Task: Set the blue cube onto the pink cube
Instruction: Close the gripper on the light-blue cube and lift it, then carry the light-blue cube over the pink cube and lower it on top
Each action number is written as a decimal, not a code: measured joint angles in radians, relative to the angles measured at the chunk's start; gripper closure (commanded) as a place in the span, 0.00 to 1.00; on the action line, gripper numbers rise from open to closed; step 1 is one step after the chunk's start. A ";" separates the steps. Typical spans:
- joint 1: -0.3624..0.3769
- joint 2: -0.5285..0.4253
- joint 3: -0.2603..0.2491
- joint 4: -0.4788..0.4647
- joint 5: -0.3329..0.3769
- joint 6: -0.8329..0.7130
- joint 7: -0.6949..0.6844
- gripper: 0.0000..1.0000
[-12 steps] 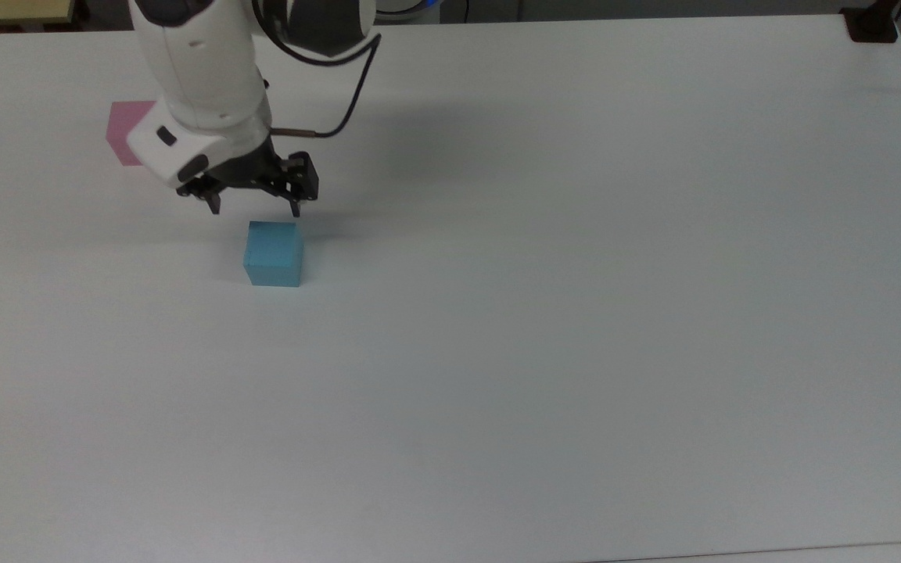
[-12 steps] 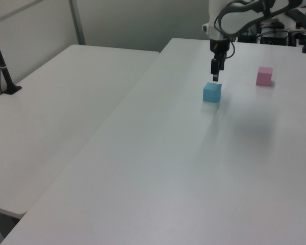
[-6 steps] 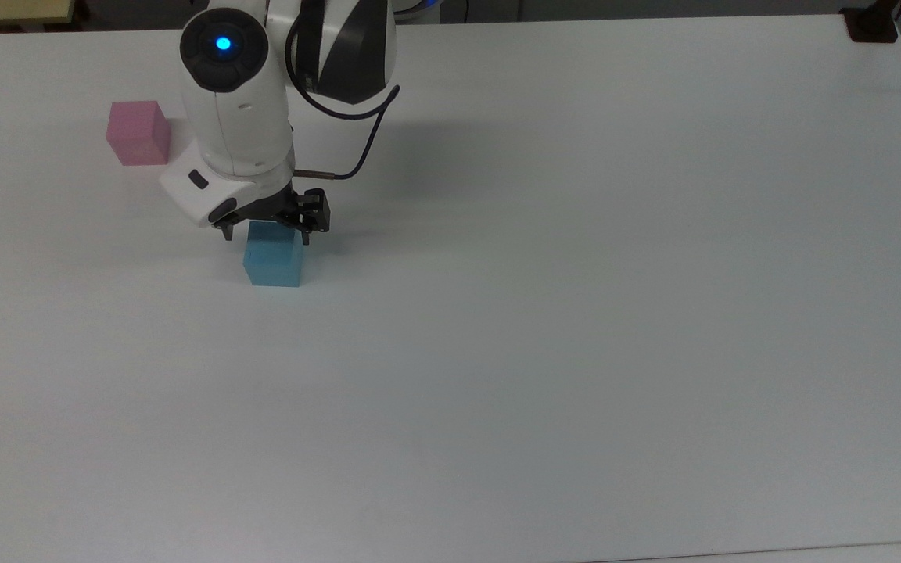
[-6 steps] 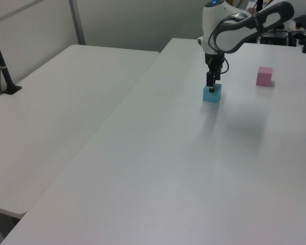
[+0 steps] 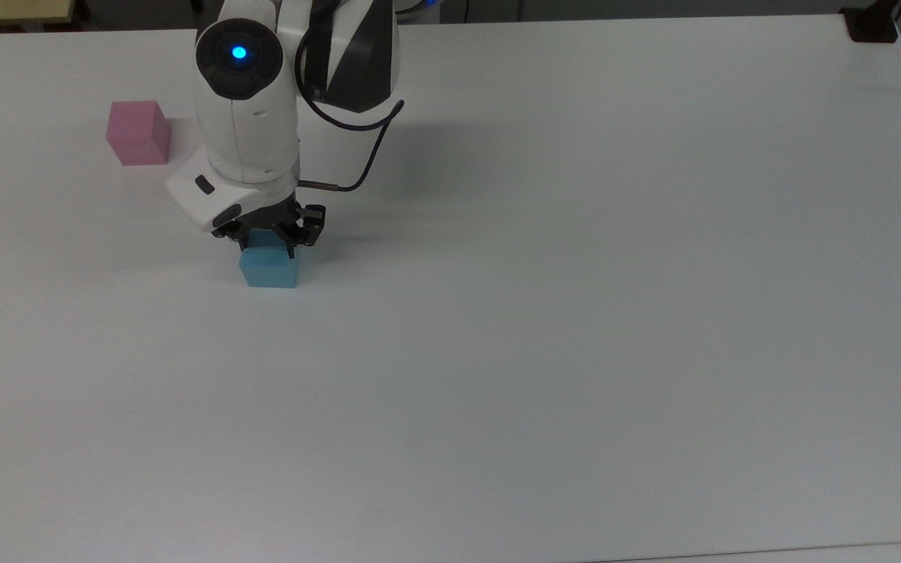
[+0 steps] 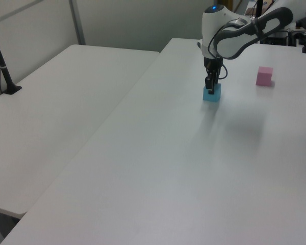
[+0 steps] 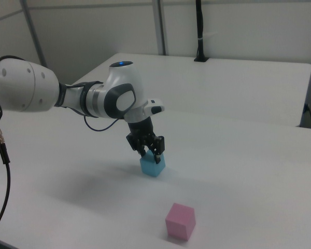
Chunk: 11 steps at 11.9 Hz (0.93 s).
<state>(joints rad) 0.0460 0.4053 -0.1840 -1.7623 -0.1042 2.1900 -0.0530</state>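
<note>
Gripper (image 5: 268,244): having descended over the past second, now closing around the blue cube (image 5: 269,268) on the table (image 5: 576,313). Grasp forming; lift pending. Pink cube (image 5: 138,133): sitting well apart.

Blue cube (image 5: 269,268): small, light sky-blue, matte, flat on the white worktop (image 5: 576,313), upright. Pink cube (image 5: 136,134): small, pale pink, matte, flat on the worktop, well apart from the blue cube, up and toward the top view's left. Not stacked.
</note>
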 measured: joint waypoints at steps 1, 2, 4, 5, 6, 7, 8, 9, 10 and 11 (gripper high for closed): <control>0.000 -0.004 0.009 0.002 0.000 0.000 0.021 0.63; -0.001 -0.019 0.011 0.004 0.000 -0.005 0.025 0.63; -0.035 -0.106 0.011 0.009 -0.003 -0.112 -0.005 0.63; -0.067 -0.166 0.011 0.009 -0.004 -0.190 -0.053 0.63; -0.101 -0.221 0.010 0.007 -0.004 -0.257 -0.116 0.63; -0.138 -0.268 0.011 -0.005 -0.004 -0.299 -0.194 0.63; -0.174 -0.302 0.011 -0.029 -0.004 -0.311 -0.257 0.63; -0.206 -0.325 0.010 -0.064 -0.004 -0.311 -0.302 0.63; -0.231 -0.336 0.010 -0.094 -0.004 -0.311 -0.334 0.63; -0.247 -0.339 0.011 -0.114 -0.004 -0.311 -0.353 0.63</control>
<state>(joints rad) -0.2011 0.0668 -0.1733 -1.8760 -0.1079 1.8787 -0.4056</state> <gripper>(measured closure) 0.467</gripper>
